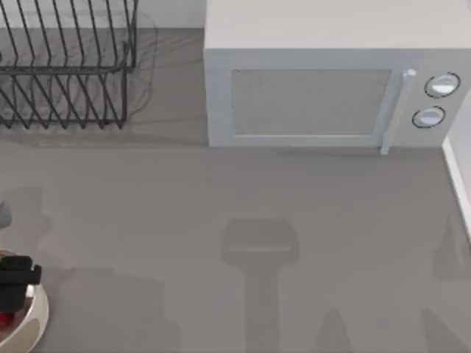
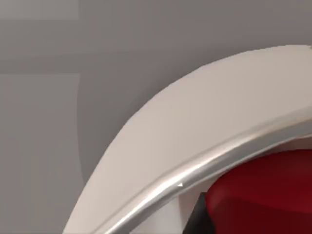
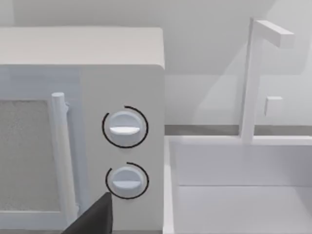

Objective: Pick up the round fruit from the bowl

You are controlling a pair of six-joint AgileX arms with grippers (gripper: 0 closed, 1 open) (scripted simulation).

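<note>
Grey tabletop (image 1: 221, 220) carrying the bowl (image 1: 35, 323) at its left edge, I'm hanging my left pincer (image 1: 15, 283) directly over the round fruit (image 1: 7, 318), finger spread impossible to tell.

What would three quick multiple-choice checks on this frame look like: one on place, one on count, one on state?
1. Where does the bowl sit in the top view?
A. front left corner of the table
B. beside the microwave
C. under the dish rack

2. How many round knobs does the microwave have?
A. one
B. two
C. four

3. What state is the microwave door in?
A. wide open
B. removed
C. shut

Answers:
1 A: the bowl's cream rim shows at the top view's lower left edge, with the left gripper over it and the round fruit inside.
2 B: two knobs, one above the other, to the right of the door handle.
3 C: the door lies flush with the front.
</note>
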